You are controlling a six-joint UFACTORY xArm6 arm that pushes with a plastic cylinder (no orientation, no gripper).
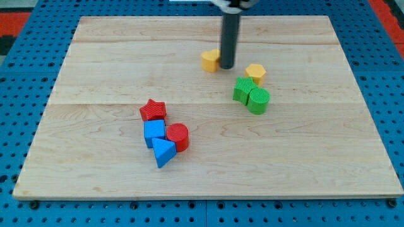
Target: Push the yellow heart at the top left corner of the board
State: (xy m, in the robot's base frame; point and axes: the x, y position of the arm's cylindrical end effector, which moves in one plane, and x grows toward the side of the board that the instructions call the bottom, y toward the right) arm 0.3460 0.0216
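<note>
The yellow heart [209, 61] lies on the wooden board [95, 75] a little above the middle, near the view's top. My tip [226, 65] stands right against the heart's right side, touching it or nearly so. The dark rod rises straight up from there and leaves the view at the top.
A yellow hexagon block [255, 72] sits just right of my tip. Two green blocks [250, 94] lie below it. At lower left of centre a red star [153, 110], a blue cube [154, 132], a red cylinder [178, 136] and a blue triangle [164, 152] cluster together.
</note>
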